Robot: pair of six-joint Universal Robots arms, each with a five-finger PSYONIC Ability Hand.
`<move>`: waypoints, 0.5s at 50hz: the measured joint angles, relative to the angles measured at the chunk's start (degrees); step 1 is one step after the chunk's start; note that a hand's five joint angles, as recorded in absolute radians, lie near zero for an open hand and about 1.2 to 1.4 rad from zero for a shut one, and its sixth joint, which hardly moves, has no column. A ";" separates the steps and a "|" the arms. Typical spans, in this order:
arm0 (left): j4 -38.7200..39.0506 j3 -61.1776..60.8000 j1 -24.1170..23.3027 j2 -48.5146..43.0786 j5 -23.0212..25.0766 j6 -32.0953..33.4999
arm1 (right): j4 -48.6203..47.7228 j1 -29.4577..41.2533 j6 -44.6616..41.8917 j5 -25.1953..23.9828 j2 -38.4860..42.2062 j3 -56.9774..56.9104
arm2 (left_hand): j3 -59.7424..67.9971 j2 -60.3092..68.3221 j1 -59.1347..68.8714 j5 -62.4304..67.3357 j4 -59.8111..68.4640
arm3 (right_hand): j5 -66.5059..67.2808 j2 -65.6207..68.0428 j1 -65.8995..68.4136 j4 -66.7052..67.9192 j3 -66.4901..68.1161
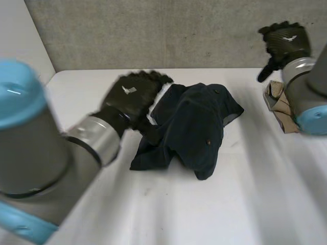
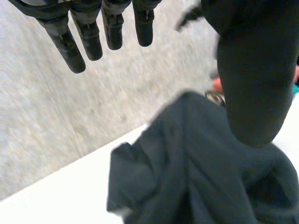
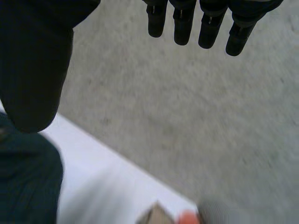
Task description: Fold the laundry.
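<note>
Because the dark shirt lies crumpled in the middle of the worktop, the left hand, its fingers straight and empty at the shirt's left edge, may catch several layers and drag the heap instead of spreading it. The right hand, likewise empty and unclenched, hangs well apart near a tan cloth, which a careless sweep might knock. No writing is readable; each hand's back bears a small white mark.

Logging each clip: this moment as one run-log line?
dark garment: crumpled mid-table | left hand: open, over its edge | right hand: open, raised | tan cloth: by right arm
</note>
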 measured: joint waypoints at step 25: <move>-0.78 -3.90 13.66 -18.71 9.52 -2.21 | 2.41 3.05 31.49 -16.03 -12.49 43.20 | 4.55 4.79 4.65 3.90 5.33 | 0.42 0.55 0.22 0.72 1.00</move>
